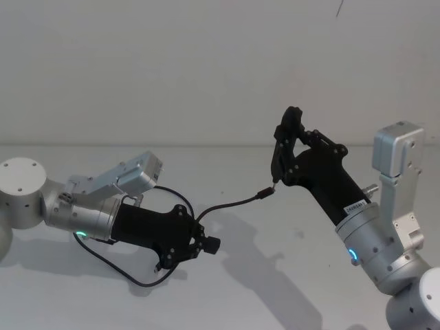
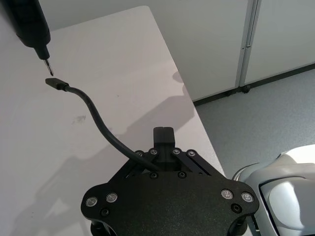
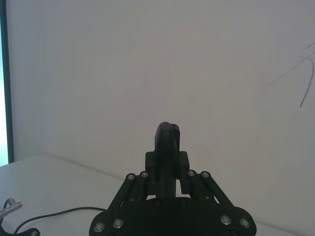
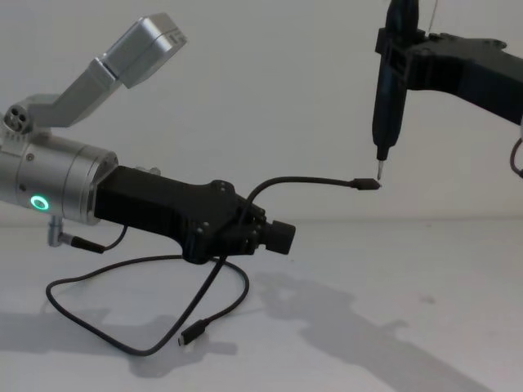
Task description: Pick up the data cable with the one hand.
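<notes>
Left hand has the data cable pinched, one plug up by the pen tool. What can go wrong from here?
1. The raised plug sits close by the tip of the pen-shaped tool in the right hand; a small move by either arm may knock them together.
2. The left hand grips the data cable mid-length, so it may slip through.
3. The slack loops on the table; lifting may drag the other plug.

The head camera looked down on the white counter [image 1: 227,302]; the chest camera looked low across it. Wrist cameras sat close behind the black two-finger left end effector [image 2: 164,135], facing along the counter, and right end effector [image 3: 167,162], facing a white wall [image 3: 147,73]. Head, chest and left wrist views shared the thin black data cable [image 1: 230,205].
</notes>
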